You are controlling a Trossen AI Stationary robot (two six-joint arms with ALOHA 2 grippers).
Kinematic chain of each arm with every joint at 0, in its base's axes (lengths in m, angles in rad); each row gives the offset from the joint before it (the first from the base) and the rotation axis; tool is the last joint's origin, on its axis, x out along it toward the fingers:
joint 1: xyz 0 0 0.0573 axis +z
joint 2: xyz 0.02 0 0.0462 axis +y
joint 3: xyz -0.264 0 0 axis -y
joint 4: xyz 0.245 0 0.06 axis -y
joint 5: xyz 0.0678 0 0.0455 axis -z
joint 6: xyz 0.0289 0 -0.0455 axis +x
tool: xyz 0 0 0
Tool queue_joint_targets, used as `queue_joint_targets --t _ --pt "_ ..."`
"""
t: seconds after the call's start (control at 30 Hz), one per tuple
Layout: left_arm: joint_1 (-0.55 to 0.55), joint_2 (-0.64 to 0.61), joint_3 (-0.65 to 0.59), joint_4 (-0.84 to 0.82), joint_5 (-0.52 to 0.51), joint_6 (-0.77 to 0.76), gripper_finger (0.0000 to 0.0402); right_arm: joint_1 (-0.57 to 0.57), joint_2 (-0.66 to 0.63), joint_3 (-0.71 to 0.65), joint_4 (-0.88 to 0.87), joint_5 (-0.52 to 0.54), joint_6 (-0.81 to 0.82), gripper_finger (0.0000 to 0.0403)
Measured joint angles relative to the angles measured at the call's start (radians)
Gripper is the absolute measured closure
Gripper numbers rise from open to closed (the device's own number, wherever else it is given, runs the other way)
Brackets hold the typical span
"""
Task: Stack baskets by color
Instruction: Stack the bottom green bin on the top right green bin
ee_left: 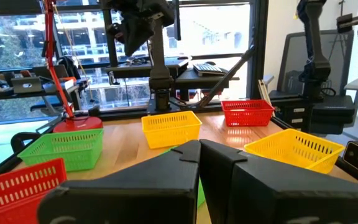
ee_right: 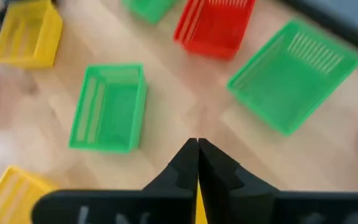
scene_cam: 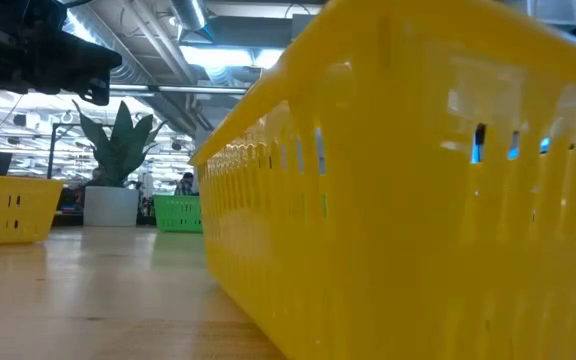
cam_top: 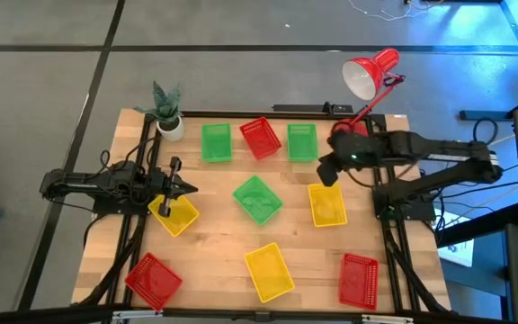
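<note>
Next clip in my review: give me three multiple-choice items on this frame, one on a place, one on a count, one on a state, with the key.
1. Where is the left hand?
A. over the plant
B. beside the yellow basket on the table's left side
C. at the lamp

2. How many red baskets lie on the table?
A. one
B. three
C. five

3. How do the baskets lie?
A. all apart, none stacked
B. in three finished stacks
C. all in one pile

Key:
1 B, the high view shows the left hand at that basket's edge.
2 B, one at the back, one front left, one front right.
3 A, in the high view all nine sit singly.
</note>
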Motion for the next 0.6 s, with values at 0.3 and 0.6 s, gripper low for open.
queue_joint_targets --t 0.3,0.6 --pt "0.000 0.000 0.000 0.000 0.000 0.000 0.0401 -0.060 0.163 0.156 -0.054 -0.187 -0.192 0.0312" --pt "0.000 0.000 0.000 0.000 0.000 0.000 0.0401 -0.061 0.286 0.198 -0.051 -0.229 -0.246 0.0227"
